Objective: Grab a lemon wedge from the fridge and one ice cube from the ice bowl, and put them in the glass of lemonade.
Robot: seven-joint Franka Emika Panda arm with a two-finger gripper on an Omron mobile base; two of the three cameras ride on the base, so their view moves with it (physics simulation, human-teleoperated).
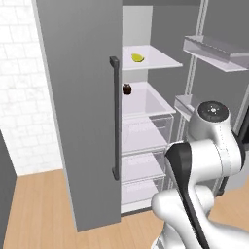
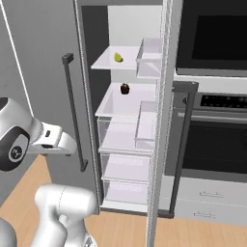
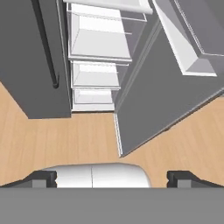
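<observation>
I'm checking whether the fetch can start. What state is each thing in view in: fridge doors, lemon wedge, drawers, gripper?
fridge: left door shut, right door swung open.
lemon wedge: lying on the upper shelf, untouched.
small dark round thing: sitting on the shelf below.
drawers: pushed in.
gripper: open, holding nothing, pointed down at the floor.
oven: door shut.
</observation>
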